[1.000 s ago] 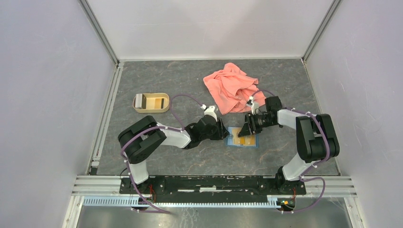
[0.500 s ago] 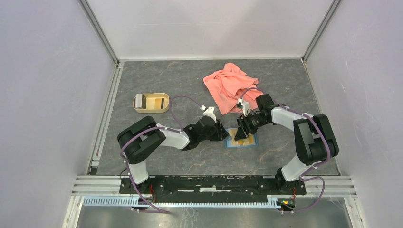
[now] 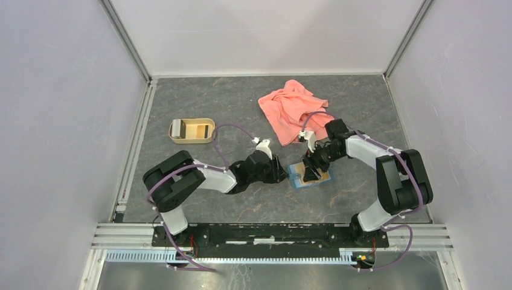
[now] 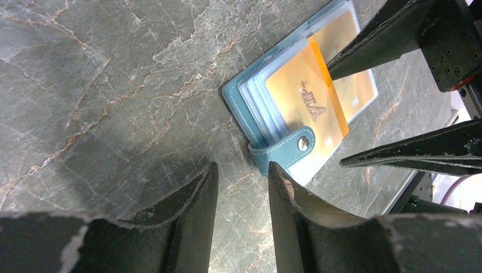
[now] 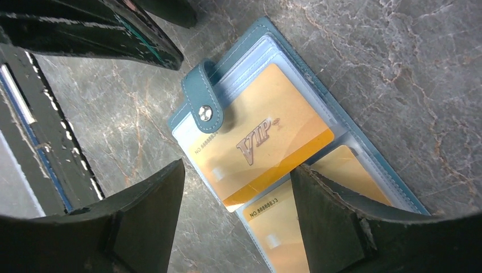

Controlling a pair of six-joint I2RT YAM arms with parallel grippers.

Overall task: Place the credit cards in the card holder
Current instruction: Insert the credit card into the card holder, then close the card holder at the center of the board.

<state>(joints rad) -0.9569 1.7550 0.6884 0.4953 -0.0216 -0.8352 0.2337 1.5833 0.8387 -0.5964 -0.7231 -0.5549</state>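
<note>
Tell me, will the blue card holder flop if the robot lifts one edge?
Probably floppy: the card holder is thin clear sleeves in a soft-looking cover, lying open and flat. Its snap strap is undone, so nothing would keep it shut. Pushed, it would likely slide on the smooth stone table rather than tip.

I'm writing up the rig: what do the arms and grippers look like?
The left arm and right arm have white links and bulky black joints. Thin purple cables loop along them, fixed with white clips. The left gripper and right gripper have black tapered fingers with chipped, scuffed edges.
</note>
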